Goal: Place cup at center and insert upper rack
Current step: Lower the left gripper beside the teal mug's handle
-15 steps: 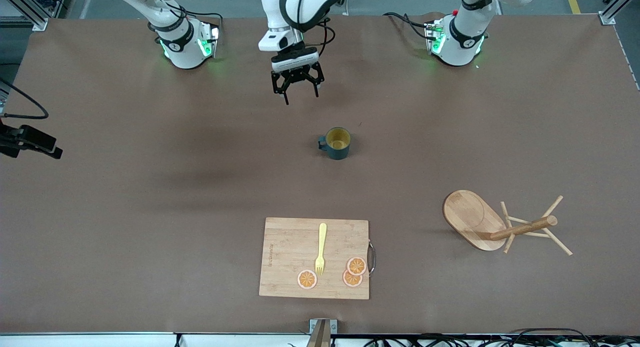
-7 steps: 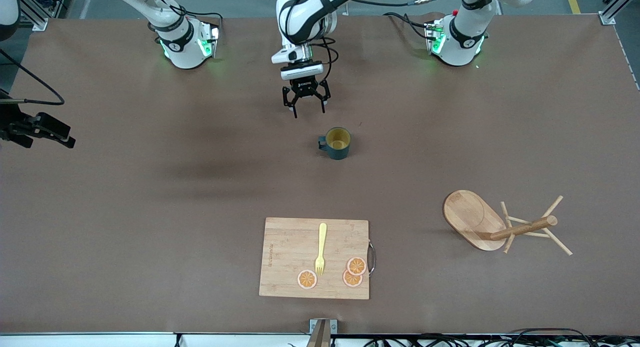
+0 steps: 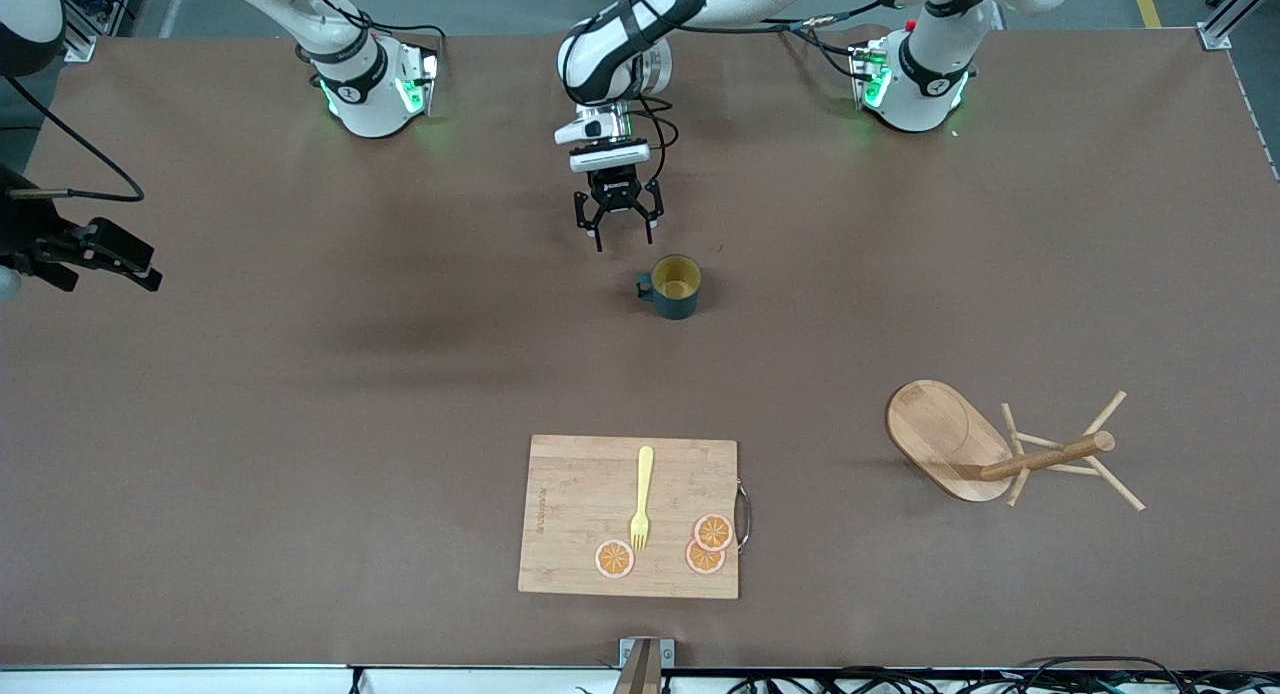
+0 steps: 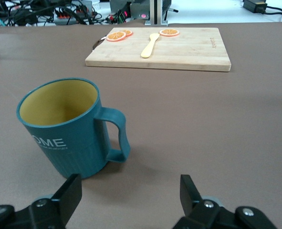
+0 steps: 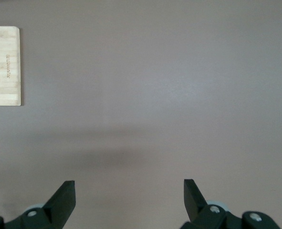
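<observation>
The teal-blue cup [image 3: 675, 286] with a yellow inside stands upright near the table's middle, its handle toward the right arm's end. It shows in the left half of the left wrist view [image 4: 64, 129]. My left gripper [image 3: 624, 236] is open and empty, low over bare table just beside the cup's handle side [image 4: 130, 193]. The wooden mug tree [image 3: 1045, 456] lies tipped on its side toward the left arm's end, with its oval base [image 3: 945, 439] tilted up. My right gripper [image 3: 148, 274] is open and empty, high over the right arm's end of the table [image 5: 129, 191].
A bamboo cutting board [image 3: 628, 516] lies nearer to the front camera than the cup. It carries a yellow fork [image 3: 640, 499] and three orange slices [image 3: 705, 544]. The board also shows in the left wrist view [image 4: 160, 47] and the right wrist view [image 5: 4, 66].
My left gripper has come down toward the cup, still open. My right gripper has drifted a little over the right arm's end. The cup and mug tree have not moved.
</observation>
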`<action>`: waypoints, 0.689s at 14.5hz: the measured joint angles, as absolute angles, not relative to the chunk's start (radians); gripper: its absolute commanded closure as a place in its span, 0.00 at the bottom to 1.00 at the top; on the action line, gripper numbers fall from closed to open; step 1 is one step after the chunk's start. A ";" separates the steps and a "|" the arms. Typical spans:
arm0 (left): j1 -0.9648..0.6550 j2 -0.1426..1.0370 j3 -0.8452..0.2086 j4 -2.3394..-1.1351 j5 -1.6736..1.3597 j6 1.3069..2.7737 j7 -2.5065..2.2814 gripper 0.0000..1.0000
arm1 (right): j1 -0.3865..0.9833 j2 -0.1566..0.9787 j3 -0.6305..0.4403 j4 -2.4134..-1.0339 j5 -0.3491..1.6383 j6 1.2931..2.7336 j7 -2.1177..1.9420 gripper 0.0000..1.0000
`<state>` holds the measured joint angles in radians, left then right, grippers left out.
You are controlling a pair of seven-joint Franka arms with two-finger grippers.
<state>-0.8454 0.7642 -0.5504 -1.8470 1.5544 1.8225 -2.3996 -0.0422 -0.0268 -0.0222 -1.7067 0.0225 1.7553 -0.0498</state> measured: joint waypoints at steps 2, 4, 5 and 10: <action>-0.903 0.770 -0.482 -1.847 1.578 1.822 -2.410 0.13 | -0.038 -0.030 -0.022 -1.706 0.022 1.744 -0.050 0.00; -0.932 0.784 -0.450 -1.847 1.602 1.822 -2.431 0.15 | -0.037 -0.033 -0.023 -1.704 0.022 1.740 -0.050 0.00; -0.935 0.790 -0.447 -1.847 1.621 1.821 -2.437 0.16 | -0.036 -0.034 -0.023 -1.703 0.022 1.738 -0.050 0.00; -0.935 0.815 -0.431 -1.847 1.701 1.821 -2.465 0.20 | -0.036 -0.035 -0.026 -1.701 0.022 1.734 -0.050 0.00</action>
